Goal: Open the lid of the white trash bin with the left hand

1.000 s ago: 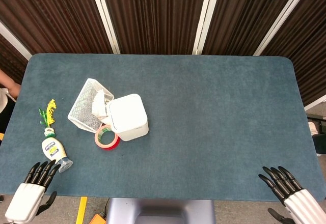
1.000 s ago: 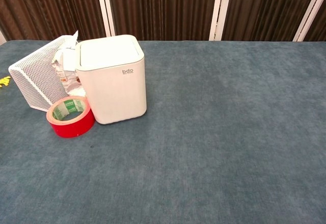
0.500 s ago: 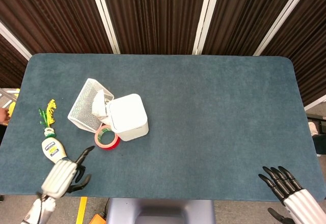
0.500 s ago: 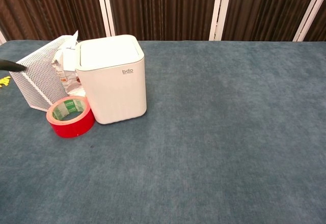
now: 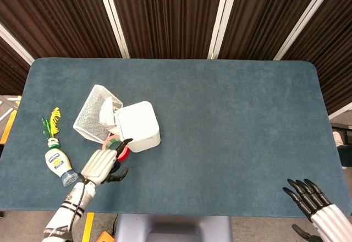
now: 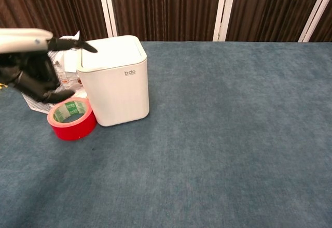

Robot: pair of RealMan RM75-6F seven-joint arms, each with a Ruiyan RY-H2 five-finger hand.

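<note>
The white trash bin (image 5: 138, 125) (image 6: 115, 83) stands left of the table's middle with its lid (image 6: 111, 52) down. My left hand (image 5: 103, 165) (image 6: 30, 67) hovers just in front-left of it, raised to lid height. One finger (image 6: 72, 44) points at the lid's left edge while the others are curled in, holding nothing. Whether the fingertip touches the lid I cannot tell. My right hand (image 5: 311, 200) lies at the table's near right corner with its fingers spread and nothing in it; the chest view does not show it.
A red tape roll (image 6: 71, 118) (image 5: 114, 143) leans against the bin's front-left. A tipped white wire basket (image 5: 94, 111) (image 6: 39, 80) with paper scraps lies behind it. A small bottle (image 5: 57, 164) and a yellow-green sprig (image 5: 52, 122) lie near the left edge.
My left hand has risen from the near left table edge and swung right toward the bin, its fingers curling except one pointing. The right hand has barely moved.
</note>
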